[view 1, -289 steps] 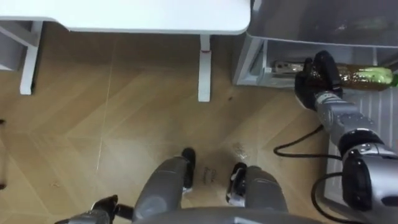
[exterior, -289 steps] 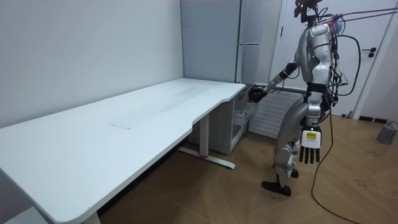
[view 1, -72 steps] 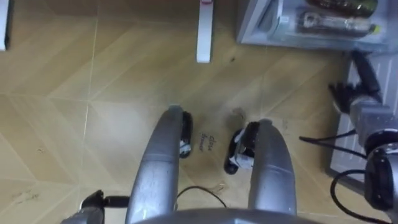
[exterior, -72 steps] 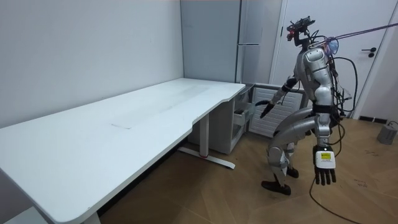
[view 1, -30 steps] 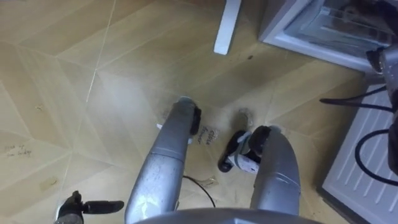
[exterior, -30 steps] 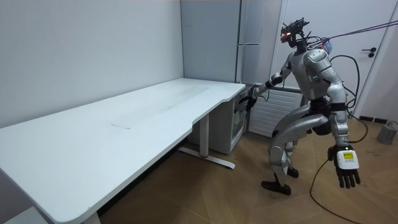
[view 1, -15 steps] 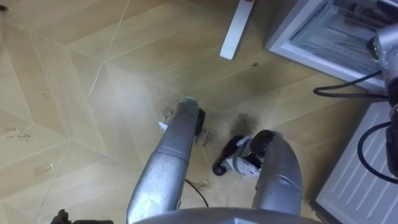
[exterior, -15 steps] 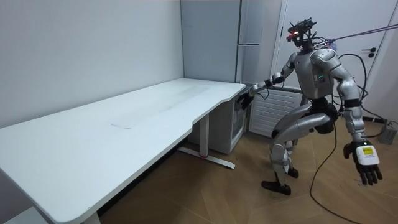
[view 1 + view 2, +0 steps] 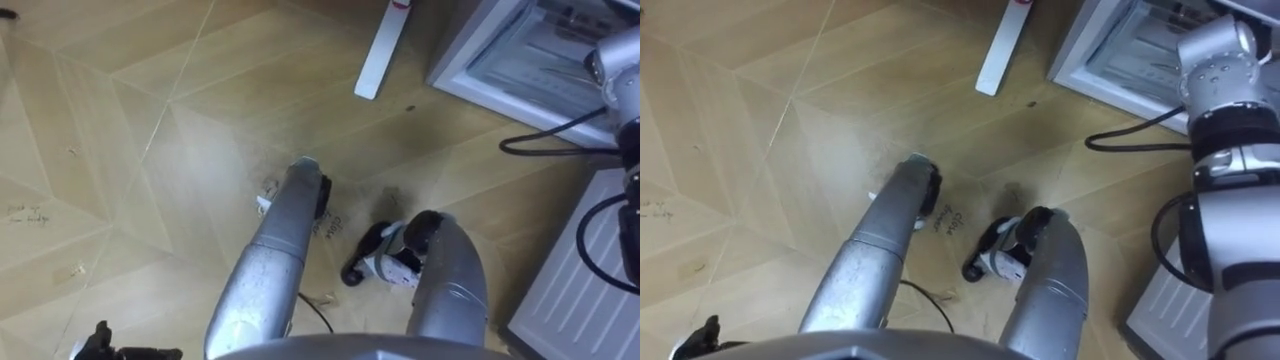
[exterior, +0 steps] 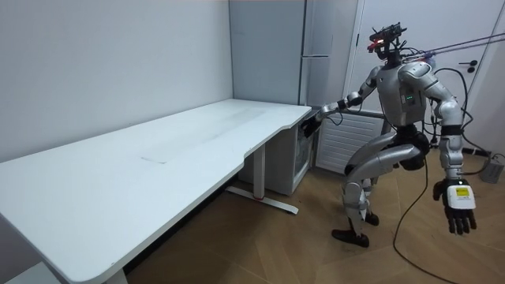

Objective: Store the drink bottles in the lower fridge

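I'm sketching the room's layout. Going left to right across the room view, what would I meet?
From the left: white desk → right hand at the lower fridge → white ribbed panel → left hand, hanging open → small grey container on the floor.

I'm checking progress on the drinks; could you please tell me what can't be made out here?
Inside the fridge: the eye views' top edge cuts off its shelves; in the room view the table partly hides it.
The right robot hand, open and empty: too small in the room view.
The left robot hand: open in the room view, but cut by the left eye view's bottom edge.
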